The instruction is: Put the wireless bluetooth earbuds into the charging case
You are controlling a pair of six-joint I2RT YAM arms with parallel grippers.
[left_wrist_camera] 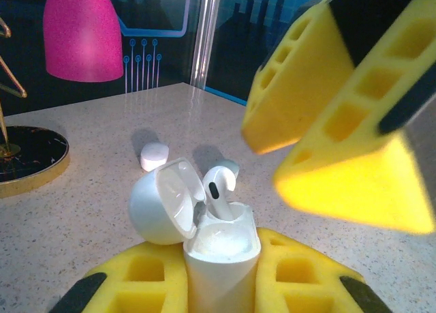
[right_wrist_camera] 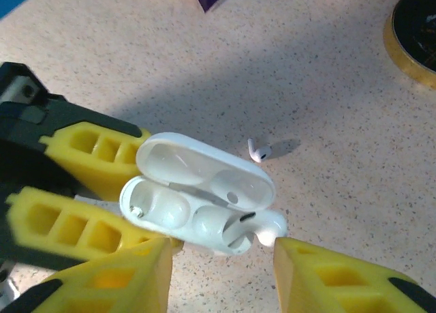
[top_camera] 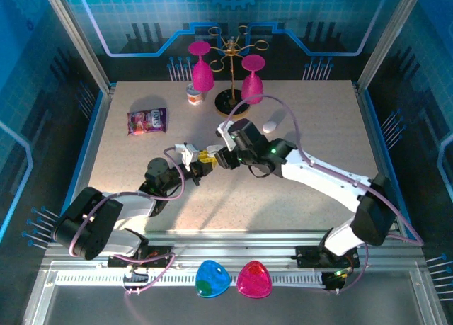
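From above, the left end effector (top_camera: 199, 165) and the right end effector (top_camera: 219, 157) meet tip to tip near the middle of the tabletop (top_camera: 311, 112). What sits between them is too small to make out here. Behind them is a gold stand (top_camera: 232, 63) with two pink glasses (top_camera: 202, 73) upside down at it. A little cup (top_camera: 195, 95) is beside the stand. A purple snack packet (top_camera: 146, 120) lies off to the left, and a small white pebble (top_camera: 269, 127) lies just past the right arm. In the left wrist view, the left end effector's yellow fingers (left_wrist_camera: 143, 282) squeeze the charging case (left_wrist_camera: 221, 258) from both sides and hold it upright. Its lid (left_wrist_camera: 163, 204) is flipped open to the left. An earbud (left_wrist_camera: 218, 189) stands in the case with its top poking up above the rim. The right end effector's yellow fingers hang above and to the right of it. In the right wrist view, the right end effector's two fingers (right_wrist_camera: 116, 282) are spread wide apart, so it is open and grips nothing. The open case lies just beyond them, pinched by the left fingers. The earbud sits in one hole, and its round head sticks out right next to one right fingertip; I cannot tell if they touch. A second earbud (right_wrist_camera: 259, 151) lies on the tabletop near the case, apart from it.
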